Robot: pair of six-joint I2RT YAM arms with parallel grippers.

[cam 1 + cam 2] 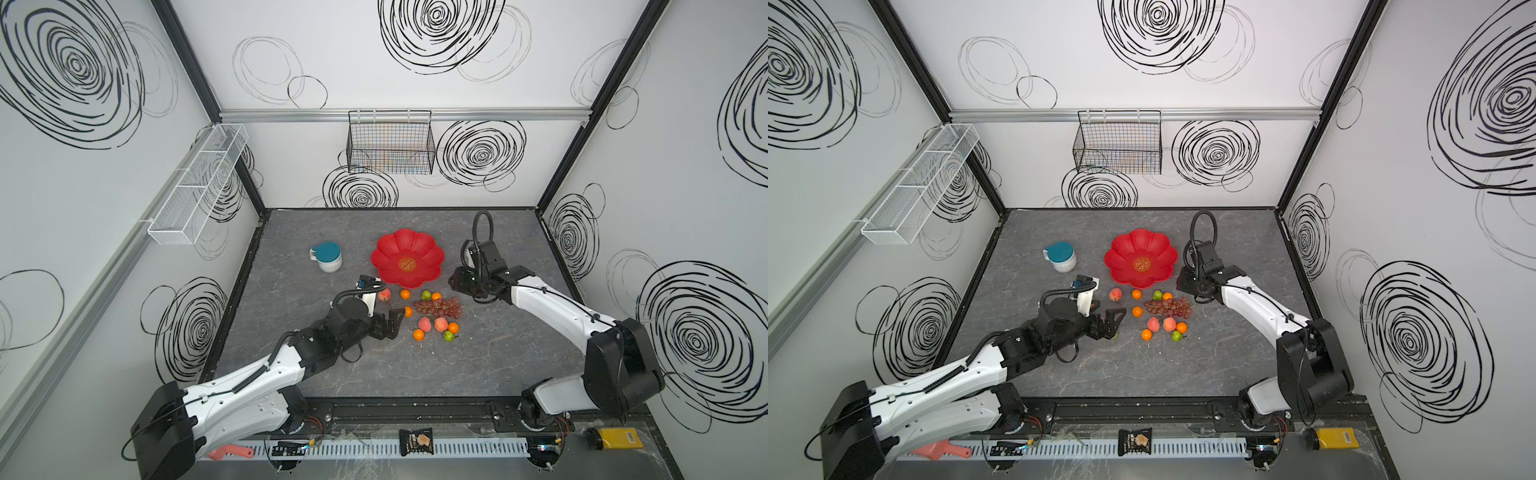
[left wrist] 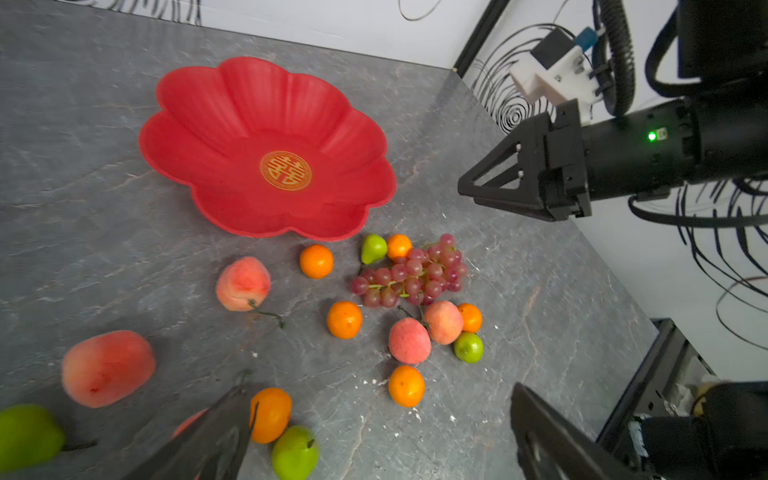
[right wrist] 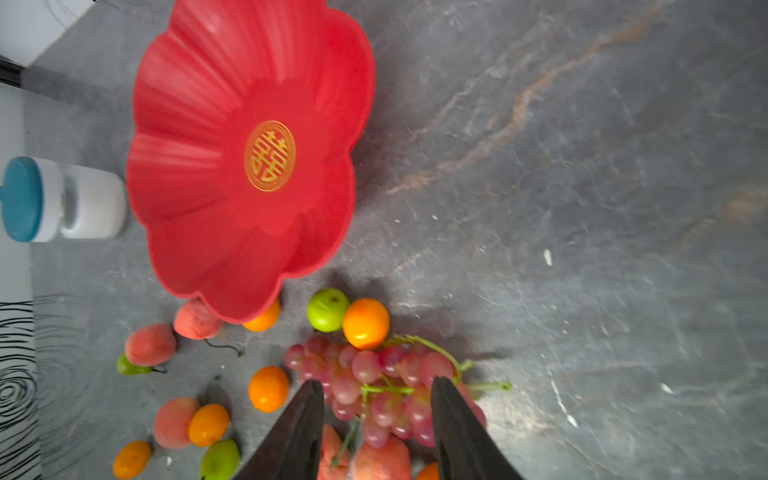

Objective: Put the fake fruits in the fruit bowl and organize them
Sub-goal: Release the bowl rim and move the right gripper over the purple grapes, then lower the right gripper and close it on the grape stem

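Jaws of the right gripper [image 3: 376, 380] stand parted and empty, framing the grape bunch [image 3: 395, 361] at the lower centre of the right wrist view. The left gripper [image 2: 377, 388] gapes wide, holding nothing. The fruit bowl [image 1: 390, 249] sits empty mid-table in both top views, with the fake fruits [image 1: 424, 323] scattered just below it. Picking seems barely begun. The next move likely calls for lowering onto the grapes and closing.

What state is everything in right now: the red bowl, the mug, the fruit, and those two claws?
fruit bowl: empty, resting on the table.
white mug: upright, teal lid on.
grape bunch: on the table, outside the bowl.
other fake fruits: loose on the table, none in the bowl.
left gripper: open, holding nothing.
right gripper: open, holding nothing.
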